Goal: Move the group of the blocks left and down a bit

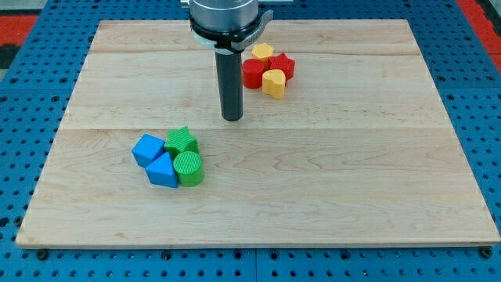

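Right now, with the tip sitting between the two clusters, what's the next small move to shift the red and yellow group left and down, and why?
Probably carry my tip up and around to the view's upper right of the red and yellow group: yellow block, red star, red cylinder, yellow block. The tip now stands lower left of them, apart, so pushing from here would drive them the wrong way.
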You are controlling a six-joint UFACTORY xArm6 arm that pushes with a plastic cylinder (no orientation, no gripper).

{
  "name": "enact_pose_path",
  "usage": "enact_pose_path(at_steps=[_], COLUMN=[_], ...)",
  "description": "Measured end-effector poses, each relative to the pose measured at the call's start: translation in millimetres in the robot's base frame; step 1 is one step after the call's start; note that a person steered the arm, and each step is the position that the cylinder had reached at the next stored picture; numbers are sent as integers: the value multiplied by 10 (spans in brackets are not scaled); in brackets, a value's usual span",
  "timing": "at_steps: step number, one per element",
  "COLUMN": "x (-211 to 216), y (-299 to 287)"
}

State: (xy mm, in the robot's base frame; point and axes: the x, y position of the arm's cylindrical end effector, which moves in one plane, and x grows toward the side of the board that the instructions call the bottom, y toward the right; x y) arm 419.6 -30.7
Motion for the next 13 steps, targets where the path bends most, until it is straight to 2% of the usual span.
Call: enact_pose_path(at_steps=[6, 8, 9, 10, 11, 13], x=[-23, 125, 64, -492, -1141, -1128], y=[19, 629, 1234, 1418, 1263, 661])
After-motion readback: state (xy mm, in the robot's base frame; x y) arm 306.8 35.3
